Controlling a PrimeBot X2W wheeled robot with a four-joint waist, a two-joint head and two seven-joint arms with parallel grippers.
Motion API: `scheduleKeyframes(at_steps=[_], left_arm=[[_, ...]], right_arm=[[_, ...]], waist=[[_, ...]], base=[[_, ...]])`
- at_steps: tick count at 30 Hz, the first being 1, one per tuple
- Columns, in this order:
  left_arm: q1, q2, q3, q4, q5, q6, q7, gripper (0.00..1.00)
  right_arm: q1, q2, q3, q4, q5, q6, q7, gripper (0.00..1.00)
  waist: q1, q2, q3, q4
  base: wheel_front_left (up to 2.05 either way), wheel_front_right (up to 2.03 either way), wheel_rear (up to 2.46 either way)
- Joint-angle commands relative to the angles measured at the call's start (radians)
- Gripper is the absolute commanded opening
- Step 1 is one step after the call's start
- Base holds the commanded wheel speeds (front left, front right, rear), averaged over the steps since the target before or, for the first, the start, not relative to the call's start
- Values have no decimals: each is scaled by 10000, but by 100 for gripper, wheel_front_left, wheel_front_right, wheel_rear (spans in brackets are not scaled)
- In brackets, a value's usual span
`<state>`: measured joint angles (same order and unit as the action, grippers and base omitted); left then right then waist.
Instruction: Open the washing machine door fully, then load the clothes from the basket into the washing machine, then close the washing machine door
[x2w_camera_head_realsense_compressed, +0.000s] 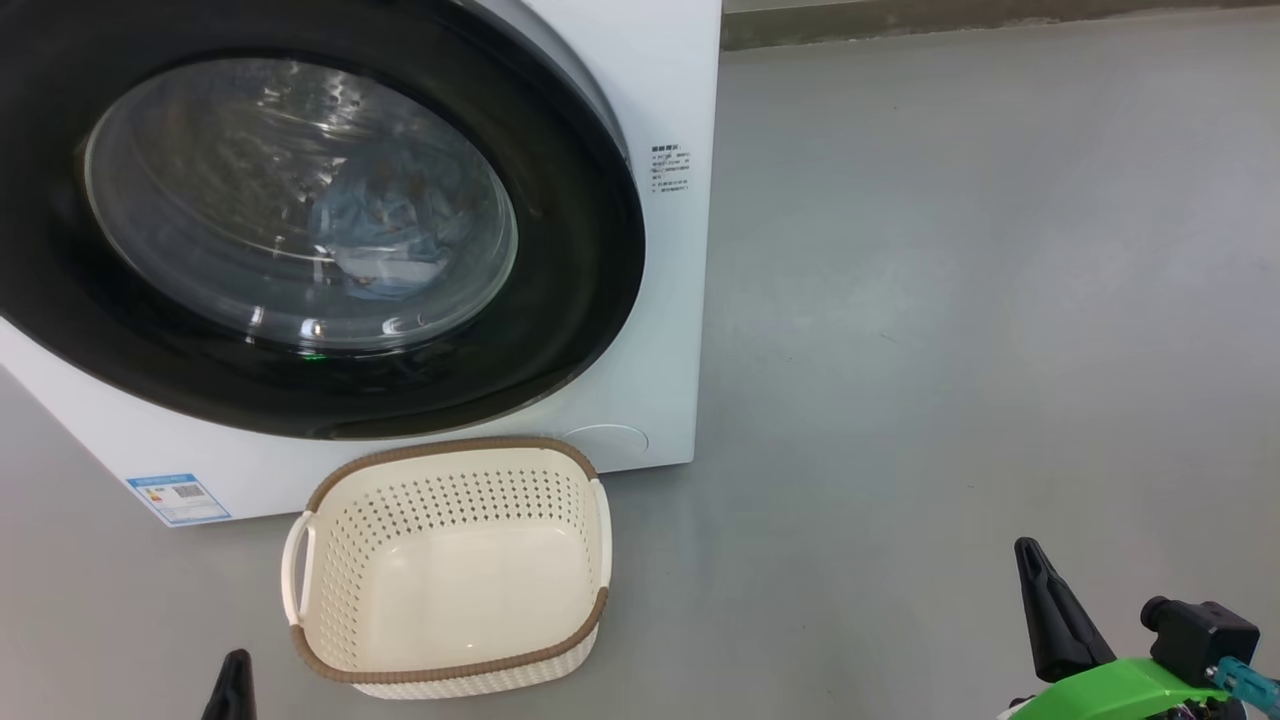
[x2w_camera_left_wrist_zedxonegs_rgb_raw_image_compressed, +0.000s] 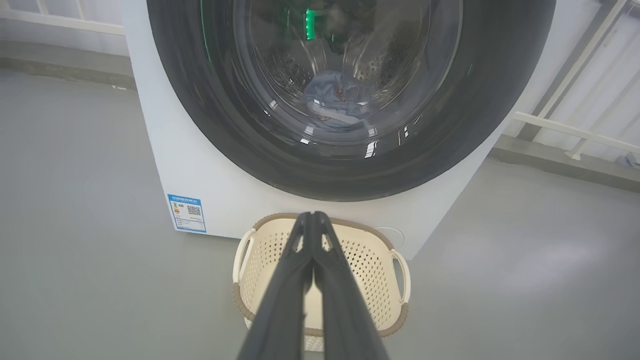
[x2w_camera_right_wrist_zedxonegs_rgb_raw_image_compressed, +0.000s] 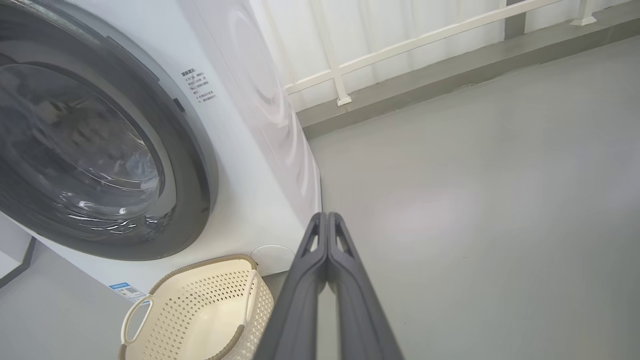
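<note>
The white washing machine (x2w_camera_head_realsense_compressed: 660, 330) stands at the upper left, and its black-rimmed round door (x2w_camera_head_realsense_compressed: 560, 180) lies flat against the front. Behind the glass, light-blue clothes (x2w_camera_head_realsense_compressed: 385, 225) rest in the drum; the left wrist view has them too (x2w_camera_left_wrist_zedxonegs_rgb_raw_image_compressed: 335, 97). Right in front of the machine, the cream basket (x2w_camera_head_realsense_compressed: 450, 570) sits on the floor with nothing in it. My left gripper (x2w_camera_left_wrist_zedxonegs_rgb_raw_image_compressed: 312, 216) is shut, hanging above the basket's near side; in the head view it peeks in at the bottom left (x2w_camera_head_realsense_compressed: 233, 685). My right gripper (x2w_camera_right_wrist_zedxonegs_rgb_raw_image_compressed: 326, 216) is shut, out over the floor (x2w_camera_head_realsense_compressed: 1035, 560) to the basket's right.
Grey floor (x2w_camera_head_realsense_compressed: 950, 300) spreads wide to the right of the machine. A low kerb (x2w_camera_right_wrist_zedxonegs_rgb_raw_image_compressed: 425, 90) and a white railing (x2w_camera_right_wrist_zedxonegs_rgb_raw_image_compressed: 410, 45) run along the back. A blue label (x2w_camera_head_realsense_compressed: 178, 497) marks the machine's lower left corner.
</note>
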<state>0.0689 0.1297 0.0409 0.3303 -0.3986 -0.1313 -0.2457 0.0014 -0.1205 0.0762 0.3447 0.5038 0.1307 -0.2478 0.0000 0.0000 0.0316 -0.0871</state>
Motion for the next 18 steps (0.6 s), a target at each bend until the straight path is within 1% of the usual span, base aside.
scheduleKeyframes(at_steps=[1,3,7,18], left_arm=[[-69,155,113,-196,-299,6,63,0],[-95,139,123,-215,-494,13,121,0],[-153,108,141,-250,-884,31,235,0],[-296,29,190,-332,-1864,58,524,0]], right_arm=[[-211,-110,-85,-234,296,0,35,0],[-222,-101,-111,-249,480,0,91,0],[-255,-83,-160,-270,846,0,201,0],[-342,-38,-283,-324,1762,0,475,0]], waist=[[9,0,-11,19],[12,0,-23,33],[1,0,-24,62],[0,0,-48,132]], base=[[0,0,0],[0,0,0],[0,0,0],[0,0,0]])
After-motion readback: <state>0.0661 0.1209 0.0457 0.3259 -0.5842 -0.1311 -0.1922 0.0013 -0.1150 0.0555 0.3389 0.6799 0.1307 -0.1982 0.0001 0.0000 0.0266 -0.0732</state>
